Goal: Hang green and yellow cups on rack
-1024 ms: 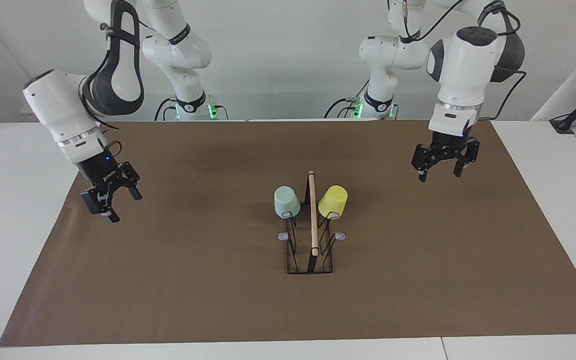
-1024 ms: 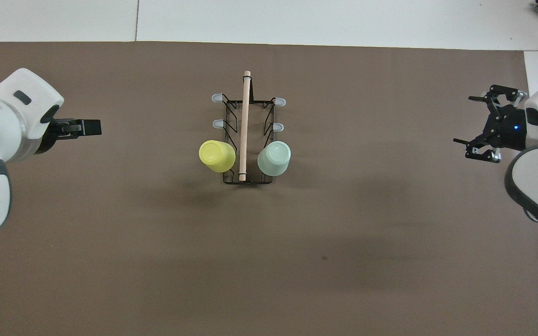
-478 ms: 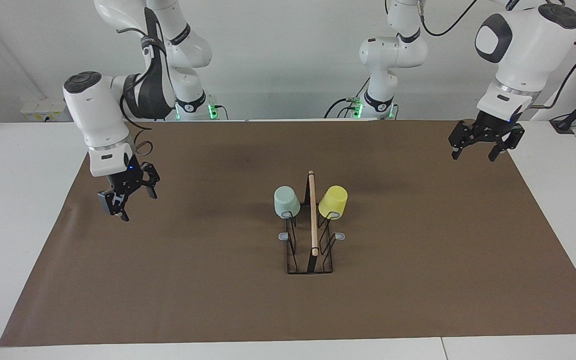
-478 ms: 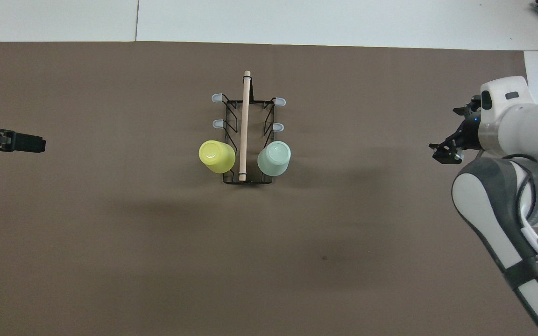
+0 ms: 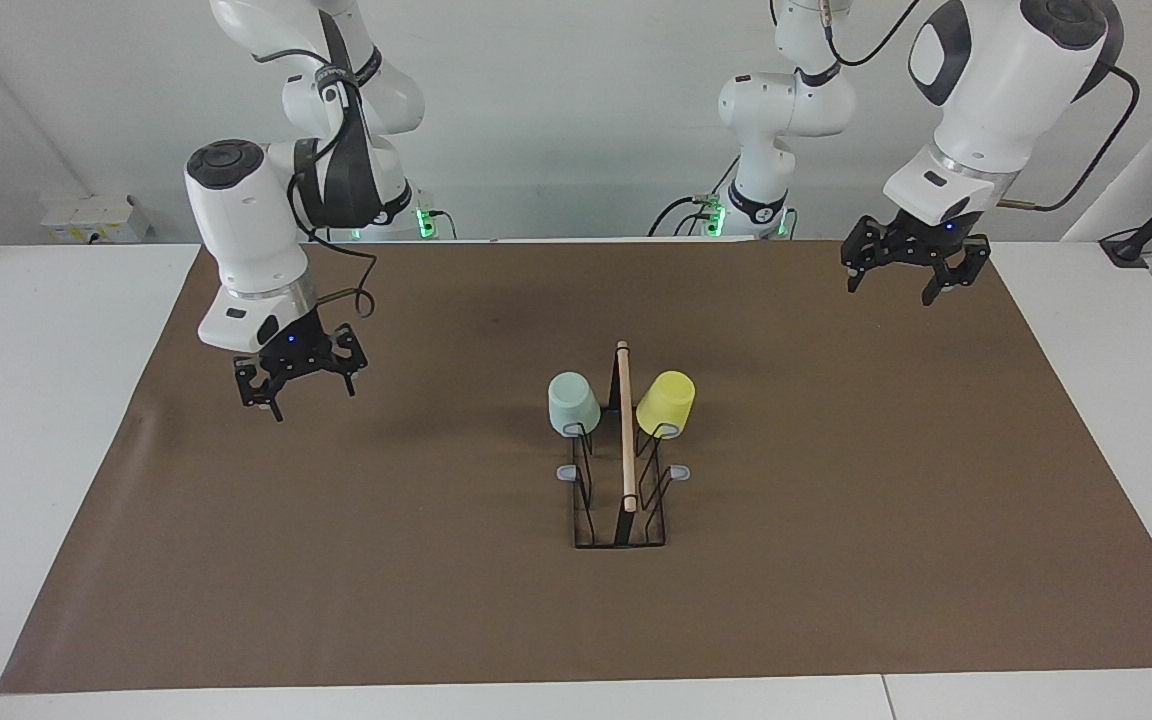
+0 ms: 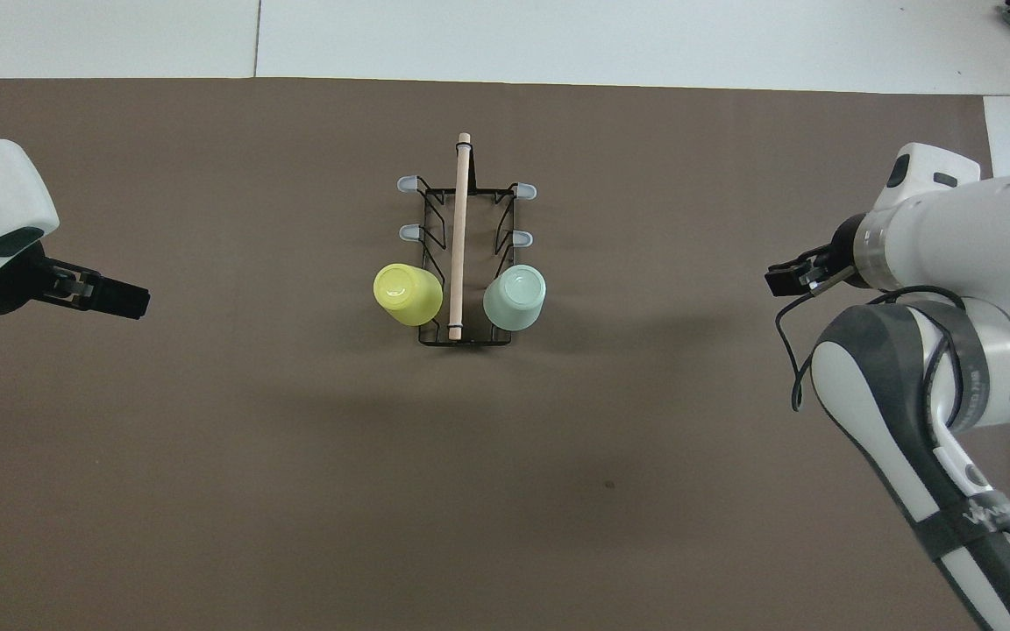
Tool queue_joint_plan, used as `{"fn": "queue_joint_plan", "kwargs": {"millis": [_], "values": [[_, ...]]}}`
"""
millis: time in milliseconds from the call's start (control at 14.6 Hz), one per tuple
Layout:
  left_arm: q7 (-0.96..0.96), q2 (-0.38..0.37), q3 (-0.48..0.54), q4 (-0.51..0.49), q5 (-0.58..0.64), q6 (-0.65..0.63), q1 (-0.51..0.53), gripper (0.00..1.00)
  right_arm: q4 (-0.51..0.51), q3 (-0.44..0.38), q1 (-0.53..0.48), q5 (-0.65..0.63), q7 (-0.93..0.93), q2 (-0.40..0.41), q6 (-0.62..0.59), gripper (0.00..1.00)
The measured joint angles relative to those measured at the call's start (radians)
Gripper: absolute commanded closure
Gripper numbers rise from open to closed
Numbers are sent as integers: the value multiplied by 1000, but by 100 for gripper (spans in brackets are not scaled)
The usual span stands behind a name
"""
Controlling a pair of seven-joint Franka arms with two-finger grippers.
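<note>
Green cup (image 5: 573, 403) and yellow cup (image 5: 666, 404) hang upturned on the rack (image 5: 622, 500), at nine and three o'clock of its rod. Left gripper (image 5: 904, 280) and right gripper (image 5: 301, 391) hover released, holding nothing, over the mat (image 5: 836, 560).

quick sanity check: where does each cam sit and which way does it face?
Facing view: high across the table, looking at the robots; both arms with bases show, left gripper and right gripper raised, empty, fingers open.
Overhead view: high above the robots' end, looking forward and steeply down; arms enter from the sides.
Shared: black wire rack with wooden rod, pale mint green plastic cup and bright yellow plastic cup hung on it, half a turn apart.
</note>
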Motion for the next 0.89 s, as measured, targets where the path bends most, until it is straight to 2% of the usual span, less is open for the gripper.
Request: {"fn": "queue_joint_plan", "kwargs": {"millis": [341, 615, 751, 888], "values": [[2, 0, 23, 4, 0, -12, 10, 0, 156, -16, -1, -35, 211, -16, -287, 0], [2, 0, 25, 13, 0, -23, 10, 0, 278, -86, 1, 2, 279, -46, -537, 0], [2, 0, 24, 14, 0, -29, 10, 0, 284, -114, 1, 32, 279, -80, -605, 0], [2, 0, 21, 22, 0, -45, 14, 0, 264, -117, 1, 37, 279, -113, -623, 0]]}}
